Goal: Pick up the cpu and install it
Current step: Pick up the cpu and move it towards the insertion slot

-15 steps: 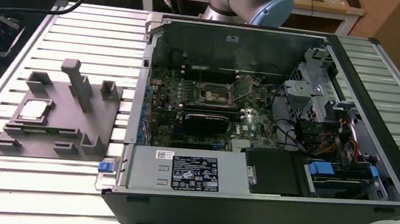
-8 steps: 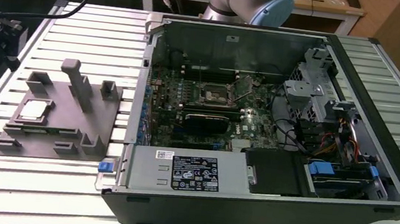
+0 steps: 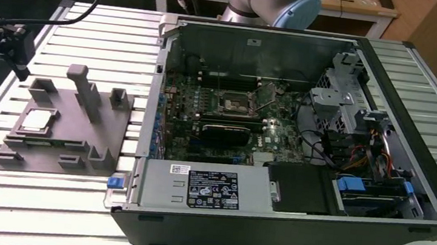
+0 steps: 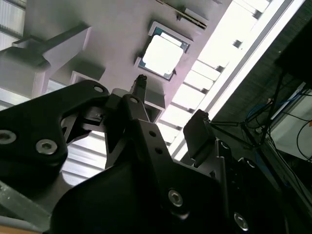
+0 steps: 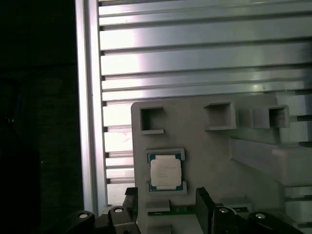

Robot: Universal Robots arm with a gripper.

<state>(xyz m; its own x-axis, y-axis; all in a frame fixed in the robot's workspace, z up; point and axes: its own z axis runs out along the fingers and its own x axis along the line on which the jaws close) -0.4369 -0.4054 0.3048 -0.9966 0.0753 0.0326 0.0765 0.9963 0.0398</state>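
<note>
The cpu [image 3: 38, 119] is a small silvery square chip. It lies flat in a shallow pocket of the grey plastic fixture [image 3: 78, 144], toward the exterior view's left. In both wrist views the cpu [image 4: 163, 51] [image 5: 165, 173] sits just beyond the fingertips. My gripper [image 3: 11, 46] hangs over the table's edge at the exterior view's left, apart from the fixture. The gripper [image 4: 168, 106] [image 5: 165, 199] stands open with nothing between its dark fingers [image 4: 197, 130]. The dark square socket [image 3: 230, 104] sits on the motherboard inside the open computer case.
The open computer case [image 3: 414, 118] takes up the exterior view's right half, with drive cages, cables and a grey labelled box [image 3: 204, 186] at its front. Upright posts [image 3: 84, 87] rise from the fixture near the cpu. The slatted metal table [image 3: 46, 214] ends close to the gripper.
</note>
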